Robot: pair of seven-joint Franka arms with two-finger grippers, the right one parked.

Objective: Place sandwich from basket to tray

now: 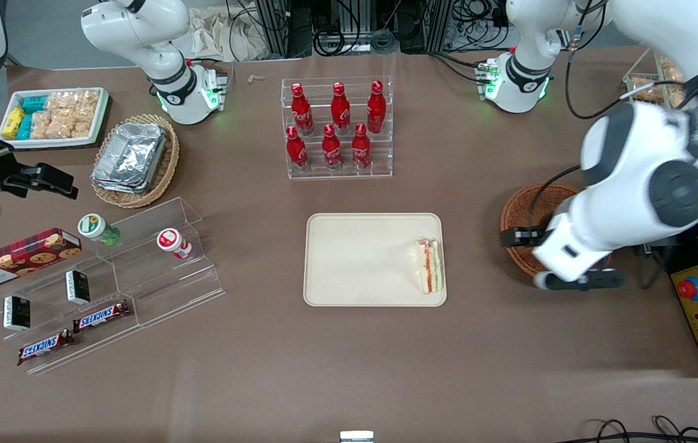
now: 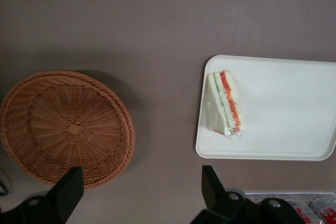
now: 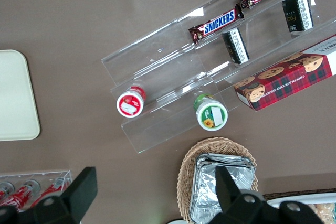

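Note:
The sandwich (image 1: 429, 266) lies flat on the cream tray (image 1: 355, 258), at the tray's end nearest the basket; its orange-red and green filling shows along the cut edge. The left wrist view shows the same sandwich (image 2: 227, 103) on the tray (image 2: 283, 108). The round reddish-brown basket (image 1: 527, 209) is empty in the left wrist view (image 2: 63, 124); the arm covers part of it in the front view. My left gripper (image 2: 140, 182) is open and empty, raised above the bare table between basket and tray.
A clear rack of red cola bottles (image 1: 336, 129) stands farther from the camera than the tray. A tan oval basket with foil containers (image 1: 136, 160), a white snack tray (image 1: 53, 117) and a clear stepped shelf of snacks (image 1: 109, 271) lie toward the parked arm's end.

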